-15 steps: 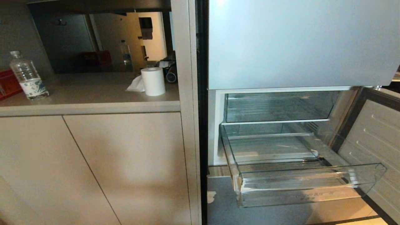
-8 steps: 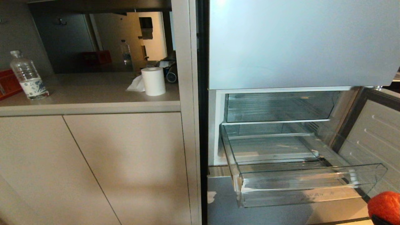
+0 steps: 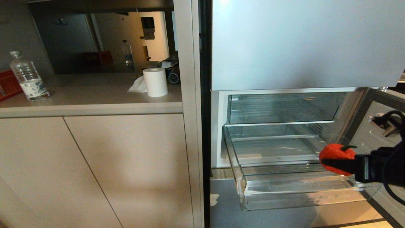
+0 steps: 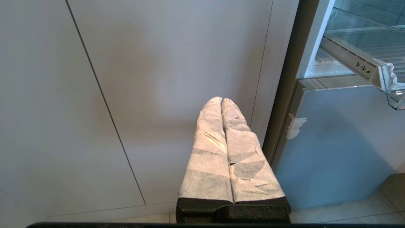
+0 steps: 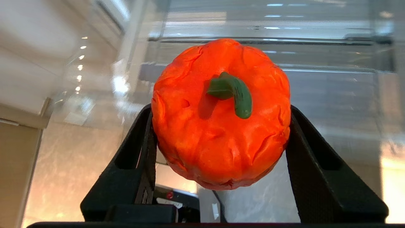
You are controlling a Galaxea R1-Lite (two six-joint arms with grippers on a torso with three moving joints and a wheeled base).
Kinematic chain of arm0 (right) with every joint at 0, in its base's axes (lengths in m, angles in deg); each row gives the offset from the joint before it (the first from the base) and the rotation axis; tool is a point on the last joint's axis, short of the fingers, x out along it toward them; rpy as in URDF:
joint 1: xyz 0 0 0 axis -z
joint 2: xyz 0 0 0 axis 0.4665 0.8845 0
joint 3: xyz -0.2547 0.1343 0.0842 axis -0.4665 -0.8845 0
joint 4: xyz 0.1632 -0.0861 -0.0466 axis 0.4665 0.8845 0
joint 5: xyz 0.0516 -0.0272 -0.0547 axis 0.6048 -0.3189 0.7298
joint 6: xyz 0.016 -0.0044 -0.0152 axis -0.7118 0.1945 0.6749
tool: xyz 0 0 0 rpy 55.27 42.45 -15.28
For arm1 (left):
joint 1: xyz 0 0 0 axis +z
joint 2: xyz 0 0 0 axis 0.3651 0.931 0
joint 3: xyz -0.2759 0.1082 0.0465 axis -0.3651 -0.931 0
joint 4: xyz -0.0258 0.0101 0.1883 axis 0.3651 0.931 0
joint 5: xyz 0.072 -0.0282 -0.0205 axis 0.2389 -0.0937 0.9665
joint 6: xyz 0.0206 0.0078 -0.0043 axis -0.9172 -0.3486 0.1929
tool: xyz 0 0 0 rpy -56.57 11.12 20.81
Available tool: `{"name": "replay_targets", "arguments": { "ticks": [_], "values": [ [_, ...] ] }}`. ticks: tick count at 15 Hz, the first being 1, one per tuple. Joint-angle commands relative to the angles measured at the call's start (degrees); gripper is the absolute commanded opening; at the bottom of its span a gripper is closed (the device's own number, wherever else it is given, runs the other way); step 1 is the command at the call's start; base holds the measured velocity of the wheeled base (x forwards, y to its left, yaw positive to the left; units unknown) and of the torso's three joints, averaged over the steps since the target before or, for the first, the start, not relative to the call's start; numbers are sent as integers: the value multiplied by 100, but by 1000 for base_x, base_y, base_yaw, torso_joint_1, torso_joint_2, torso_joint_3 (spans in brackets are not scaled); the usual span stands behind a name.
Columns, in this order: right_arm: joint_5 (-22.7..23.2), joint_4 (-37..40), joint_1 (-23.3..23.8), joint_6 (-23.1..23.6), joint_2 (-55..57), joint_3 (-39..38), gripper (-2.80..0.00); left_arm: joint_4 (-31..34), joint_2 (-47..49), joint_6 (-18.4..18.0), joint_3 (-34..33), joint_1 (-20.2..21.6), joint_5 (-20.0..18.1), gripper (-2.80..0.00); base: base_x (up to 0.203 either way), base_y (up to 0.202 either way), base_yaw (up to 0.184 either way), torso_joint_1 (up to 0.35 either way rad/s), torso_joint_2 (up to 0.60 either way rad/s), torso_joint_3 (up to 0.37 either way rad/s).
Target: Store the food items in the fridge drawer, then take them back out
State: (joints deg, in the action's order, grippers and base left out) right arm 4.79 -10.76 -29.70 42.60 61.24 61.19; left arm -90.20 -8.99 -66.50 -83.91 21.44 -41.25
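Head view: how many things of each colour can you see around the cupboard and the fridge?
Red-orange: 2, the fruit held in the right tool and the crate
White: 1, the paper roll
Clear: 3, the water bottle, the upper drawer and the Crisper drawer
Total: 6

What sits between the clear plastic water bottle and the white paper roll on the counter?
Nothing: in the head view, bare beige counter runs from the clear plastic water bottle to the white paper roll.
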Motion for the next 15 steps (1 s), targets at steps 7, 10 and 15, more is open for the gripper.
{"name": "replay_targets", "arguments": {
  "ticks": [7,10,15],
  "values": [
    [-1,-1154,-4,-34,3156,1266,-280,-2,-1,0,-9,0,2,-280,0,0,0,0,0,0],
    [-6,-1205,26,-43,3537,1477,-280,-2,-1,0,-9,-1,0,-280,0,0,0,0,0,0],
    [-44,-1207,107,-35,3713,1530,-280,-2,-1,0,-9,-1,1,-280,0,0,0,0,0,0]
  ]
}}
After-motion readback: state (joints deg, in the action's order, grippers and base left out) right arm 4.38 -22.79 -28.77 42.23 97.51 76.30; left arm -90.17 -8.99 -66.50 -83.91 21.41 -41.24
